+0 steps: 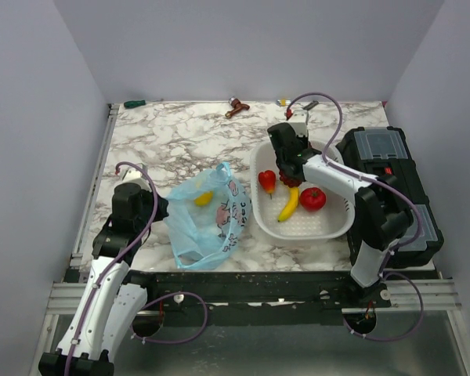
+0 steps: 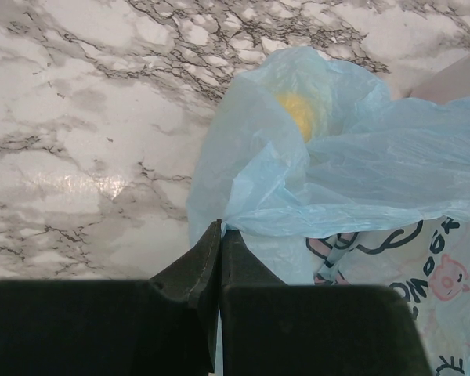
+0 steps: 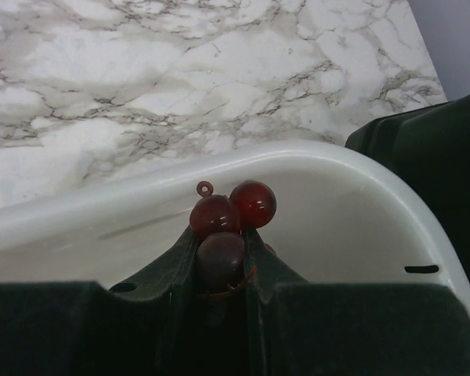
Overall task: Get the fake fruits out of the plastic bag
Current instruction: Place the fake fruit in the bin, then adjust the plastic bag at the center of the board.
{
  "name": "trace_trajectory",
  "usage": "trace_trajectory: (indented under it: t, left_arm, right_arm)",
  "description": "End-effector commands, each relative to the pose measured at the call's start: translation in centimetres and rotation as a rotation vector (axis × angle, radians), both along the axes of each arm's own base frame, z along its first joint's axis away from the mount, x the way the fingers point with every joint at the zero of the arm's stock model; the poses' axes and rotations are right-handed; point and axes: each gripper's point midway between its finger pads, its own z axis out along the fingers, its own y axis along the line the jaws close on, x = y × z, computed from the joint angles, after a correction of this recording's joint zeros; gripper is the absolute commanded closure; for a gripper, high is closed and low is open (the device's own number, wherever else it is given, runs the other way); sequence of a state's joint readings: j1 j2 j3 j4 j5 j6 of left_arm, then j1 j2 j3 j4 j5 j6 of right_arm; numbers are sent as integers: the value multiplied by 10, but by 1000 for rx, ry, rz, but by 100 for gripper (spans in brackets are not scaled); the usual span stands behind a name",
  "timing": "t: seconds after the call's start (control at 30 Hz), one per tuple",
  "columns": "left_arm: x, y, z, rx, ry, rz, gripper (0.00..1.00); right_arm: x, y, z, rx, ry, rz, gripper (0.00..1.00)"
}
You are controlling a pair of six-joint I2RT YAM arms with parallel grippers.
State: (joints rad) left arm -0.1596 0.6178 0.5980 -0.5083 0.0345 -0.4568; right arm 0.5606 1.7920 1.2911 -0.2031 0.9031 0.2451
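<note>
Just left of the white basket (image 1: 254,168): plastic bag (image 1: 206,219), nipped at its left edge by the fully closed left gripper (image 2: 220,235), with a yellow round fruit (image 2: 298,113) showing through the film. In the basket: banana (image 1: 289,204), long axis near-left to far-right. Over the basket's far part: grape bunch (image 3: 227,223), clamped in the narrowly parted right gripper (image 3: 221,251).

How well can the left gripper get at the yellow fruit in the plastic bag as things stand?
Probably not yet. The left gripper is shut on a fold of the plastic bag, and the bag's film lies over the yellow fruit.
</note>
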Motion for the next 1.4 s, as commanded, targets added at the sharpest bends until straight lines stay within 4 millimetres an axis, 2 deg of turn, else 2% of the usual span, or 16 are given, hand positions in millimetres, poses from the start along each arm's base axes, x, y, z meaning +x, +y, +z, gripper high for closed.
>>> trace_trajectory:
  t: [0.0,0.17,0.3,0.43,0.57,0.8,1.0,1.17,1.37]
  left_arm:
    - [2,-2,9,2,-46,-14,100]
    - [3,-2,7,3,-39,-11,100]
    - [2,-4,5,0,-21,-26,100]
    - [3,-3,6,1,-28,-20,100]
    - [2,-3,6,3,-26,-17,100]
    - [3,-4,3,0,-14,-23,100]
    - [4,-6,3,-6,-13,-34,100]
    - [4,-6,3,-6,-11,-33,100]
    - [4,-6,0,-4,0,-31,100]
  right_arm:
    - [3,-5,-19,-12,19,-35,87]
    - [-5,-10,-48,-36,82,-60,84]
    - [-12,-15,-59,-39,113,-62,70]
    - [-15,-14,-51,-17,112,-52,53]
    - [-20,-10,-31,39,98,-22,37]
    - [-42,9,8,193,82,79,31]
    - [-77,42,56,351,16,252,29]
    - [-108,80,99,576,-32,485,26]
    - [-165,148,146,899,-90,847,23]
